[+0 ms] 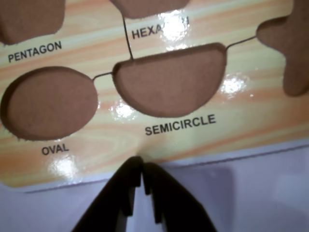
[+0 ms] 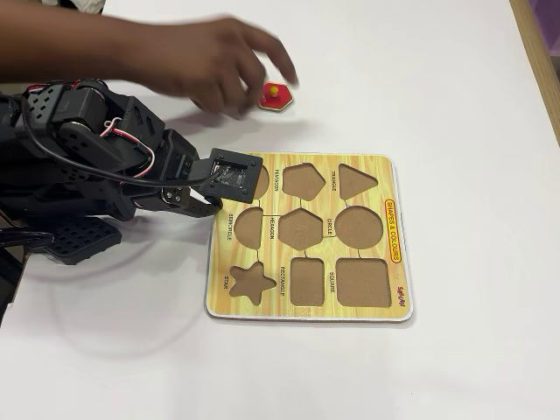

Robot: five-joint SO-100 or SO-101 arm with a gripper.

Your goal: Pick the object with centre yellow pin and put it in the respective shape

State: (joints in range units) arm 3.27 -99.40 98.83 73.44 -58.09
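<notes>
A red flat piece with a yellow centre pin (image 2: 275, 96) lies on the white table behind the puzzle board, right under a person's fingertips. The wooden shape board (image 2: 385, 306) has all its recesses empty. My gripper (image 2: 208, 206) sits at the board's left edge, far from the red piece. In the wrist view the gripper (image 1: 143, 162) is shut and empty, its tips at the board's (image 1: 241, 111) edge just below the semicircle recess (image 1: 169, 79). The oval recess (image 1: 48, 104) is to its left. The red piece is out of the wrist view.
A person's hand and forearm (image 2: 201, 57) reach across the table from the left, above my arm. Pentagon (image 1: 29, 19), hexagon (image 1: 149, 7) and star (image 1: 294, 48) recesses show at the wrist view's edges. White table surrounds the board.
</notes>
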